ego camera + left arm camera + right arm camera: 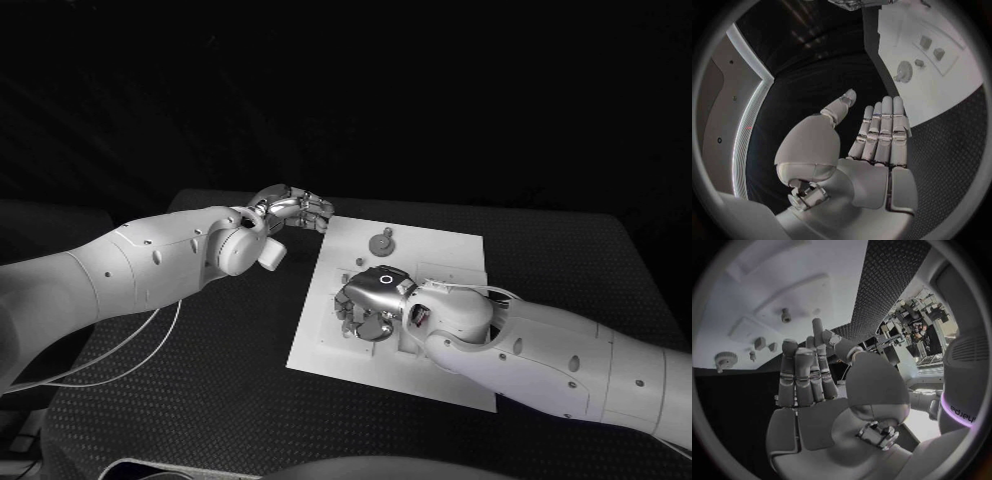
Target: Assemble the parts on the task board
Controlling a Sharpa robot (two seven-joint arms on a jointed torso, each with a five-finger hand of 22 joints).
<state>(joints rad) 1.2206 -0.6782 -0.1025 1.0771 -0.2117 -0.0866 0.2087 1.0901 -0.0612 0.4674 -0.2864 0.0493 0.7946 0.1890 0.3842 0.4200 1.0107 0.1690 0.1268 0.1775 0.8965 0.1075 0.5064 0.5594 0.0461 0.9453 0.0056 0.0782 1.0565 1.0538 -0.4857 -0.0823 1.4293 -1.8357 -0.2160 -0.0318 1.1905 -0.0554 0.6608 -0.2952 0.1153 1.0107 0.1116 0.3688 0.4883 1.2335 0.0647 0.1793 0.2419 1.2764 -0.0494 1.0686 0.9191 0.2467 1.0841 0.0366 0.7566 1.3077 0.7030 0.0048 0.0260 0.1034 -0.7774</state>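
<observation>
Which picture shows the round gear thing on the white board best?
The left wrist view: the gear sits unblocked on the task board, teeth visible. The head view shows it small, beyond the right hand. The right wrist view shows it near the board's edge, small.
</observation>
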